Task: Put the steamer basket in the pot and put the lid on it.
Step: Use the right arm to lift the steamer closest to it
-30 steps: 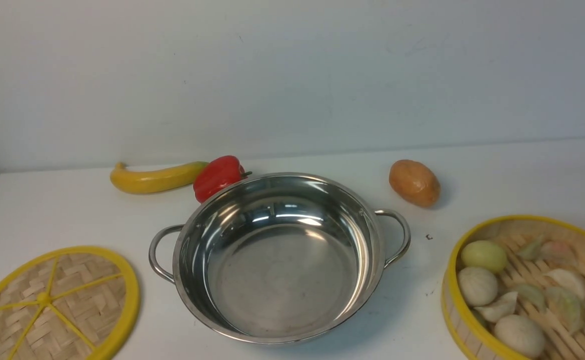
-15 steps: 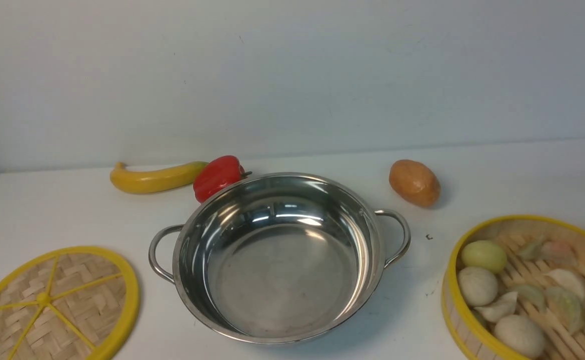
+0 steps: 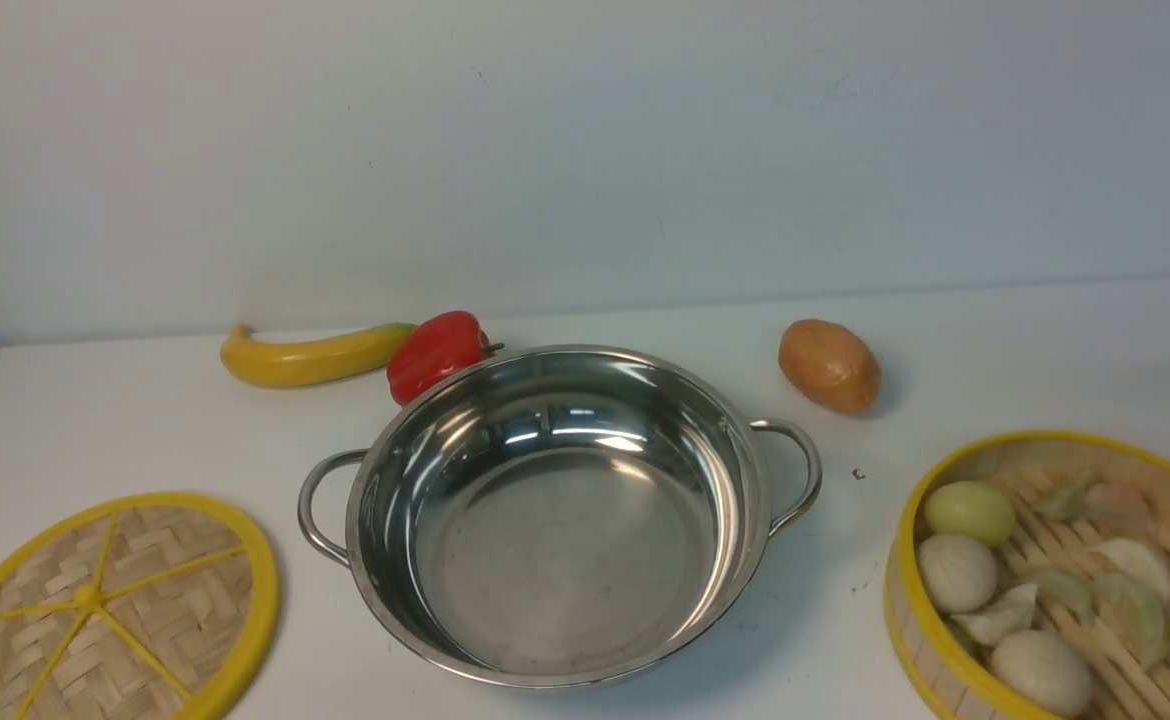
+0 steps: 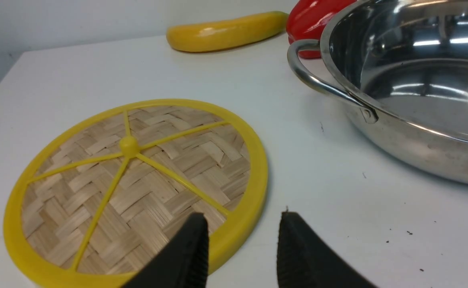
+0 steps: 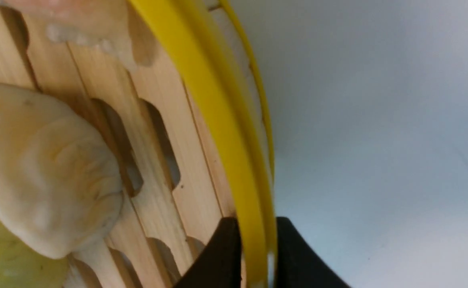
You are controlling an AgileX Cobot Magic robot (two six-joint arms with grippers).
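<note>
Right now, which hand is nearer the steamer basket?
Right. The right hand grips the yellow rim of the steamer basket. The left hand hovers open by the lid, across the pot from it.

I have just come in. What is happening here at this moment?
The robot's right gripper is closed on the yellow rim of the steamer basket, which sits on the table to the right of the pot. The pot is empty. The lid lies flat on the table to the pot's left. The left gripper is open at the lid's edge and holds nothing.
</note>
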